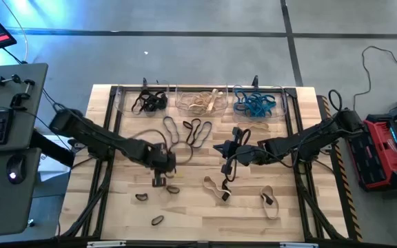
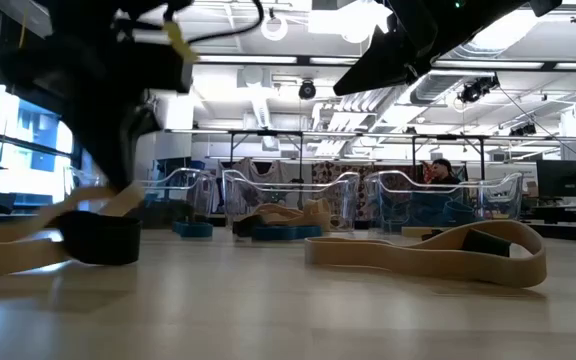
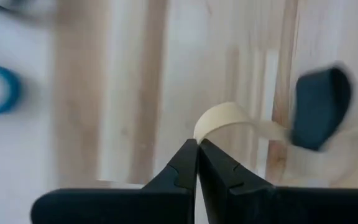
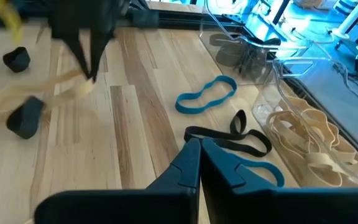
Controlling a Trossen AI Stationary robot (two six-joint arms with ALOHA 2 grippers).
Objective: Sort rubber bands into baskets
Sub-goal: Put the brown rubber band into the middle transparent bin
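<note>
Jaws of the left gripper (image 3: 197, 149) are pressed together on a tan rubber band (image 3: 225, 119), pinching one end of the loop while the rest of it trails away from the fingertips across the wood toward a small black band (image 3: 321, 116) lying beside it. In the high view this left gripper (image 1: 161, 172) sits at lower centre-left of the frame, low over the wooden table (image 1: 116, 207). The three clear baskets (image 1: 202, 102) stand in a row along the upper edge of the table, black bands in the left one, tan in the middle, blue in the right. The coming move likely turns on this: the middle basket lies up and to the right of the pinched band, so the carry runs diagonally across the loose blue and black loops (image 1: 191, 131) in between, and the left arm is the one already holding it. The right gripper (image 1: 227, 148) hangs at frame centre with its fingers shut on nothing; a blue band (image 4: 205, 95) and a black band (image 4: 229, 138) lie just ahead of it.
</note>
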